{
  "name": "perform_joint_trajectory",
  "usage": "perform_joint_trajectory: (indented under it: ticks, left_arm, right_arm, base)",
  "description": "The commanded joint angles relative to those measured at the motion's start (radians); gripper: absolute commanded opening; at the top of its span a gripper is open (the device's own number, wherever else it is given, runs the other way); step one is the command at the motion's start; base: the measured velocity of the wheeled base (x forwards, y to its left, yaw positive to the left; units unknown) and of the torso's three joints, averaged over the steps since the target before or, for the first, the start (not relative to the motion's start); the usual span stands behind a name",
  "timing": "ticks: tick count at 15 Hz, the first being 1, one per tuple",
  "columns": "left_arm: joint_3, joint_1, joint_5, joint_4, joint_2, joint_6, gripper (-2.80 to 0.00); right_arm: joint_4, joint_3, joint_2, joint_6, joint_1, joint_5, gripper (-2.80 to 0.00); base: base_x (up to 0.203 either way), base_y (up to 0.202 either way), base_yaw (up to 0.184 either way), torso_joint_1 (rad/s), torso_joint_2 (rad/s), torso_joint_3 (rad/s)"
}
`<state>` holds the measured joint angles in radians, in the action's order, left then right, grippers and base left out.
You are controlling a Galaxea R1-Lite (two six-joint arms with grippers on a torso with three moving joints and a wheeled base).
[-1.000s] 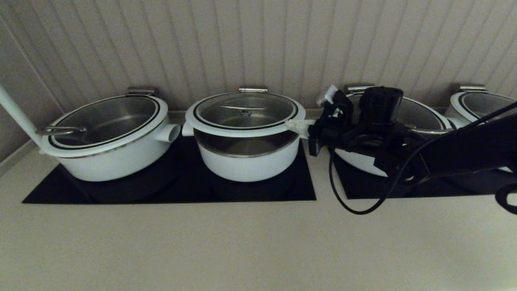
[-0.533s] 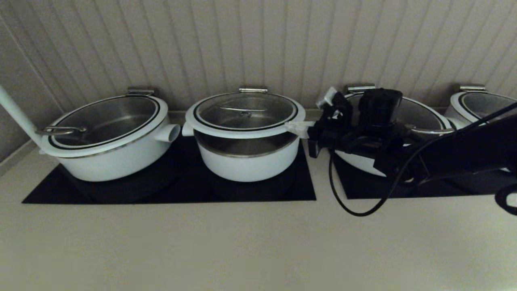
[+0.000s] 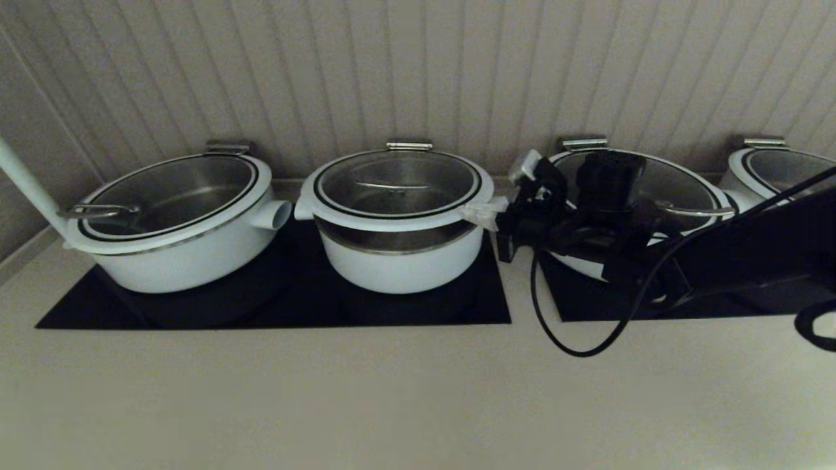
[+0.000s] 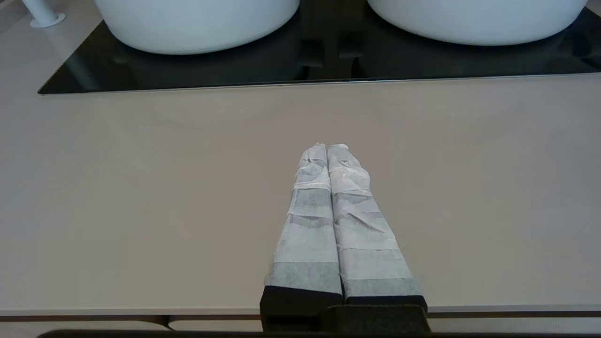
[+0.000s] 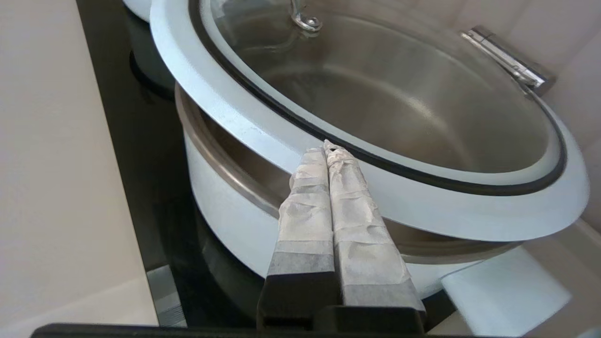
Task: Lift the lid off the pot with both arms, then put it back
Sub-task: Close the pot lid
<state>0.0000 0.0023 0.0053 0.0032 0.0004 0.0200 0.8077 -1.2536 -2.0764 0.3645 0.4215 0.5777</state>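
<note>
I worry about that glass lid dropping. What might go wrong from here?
1. The lid hangs raised above the pot, and only the right gripper meets its rim. The gripper's fingers are shut together with nothing clamped between them, so the lid may slide off and bang down.
2. The left gripper is shut over the bare counter, away from the lid. The lid's far side is held by its hinge and it would pivot there.
</note>
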Motion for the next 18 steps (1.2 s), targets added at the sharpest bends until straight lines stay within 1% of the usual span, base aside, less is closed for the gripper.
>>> perform_joint_trajectory:
  ticks: [1, 5, 11, 18]
  left_arm:
    - [0.0, 0.001, 0.001, 0.0, 0.0, 0.0, -2.8]
    - [0.0, 0.001, 0.001, 0.0, 0.0, 0.0, -2.8]
    - [0.0, 0.001, 0.001, 0.0, 0.0, 0.0, -2.8]
    - [0.0, 0.001, 0.001, 0.0, 0.0, 0.0, -2.8]
  right_arm:
    - [0.017, 0.005, -0.008, 0.002, 0.002, 0.004, -2.8]
    - [0.022, 0.011, -0.014, 0.002, 0.002, 0.004, -2.8]
    - [0.061, 0.062, -0.019, 0.002, 0.002, 0.003, -2.8]
    - [0.092, 0.062, -0.051, 0.002, 0.002, 0.002, -2.8]
  base:
    - [0.0, 0.0, 0.0, 0.0, 0.0, 0.0]
    - [0.0, 0.0, 0.0, 0.0, 0.0, 0.0]
    - [0.0, 0.0, 0.0, 0.0, 0.0, 0.0]
    - [0.0, 0.0, 0.0, 0.0, 0.0, 0.0]
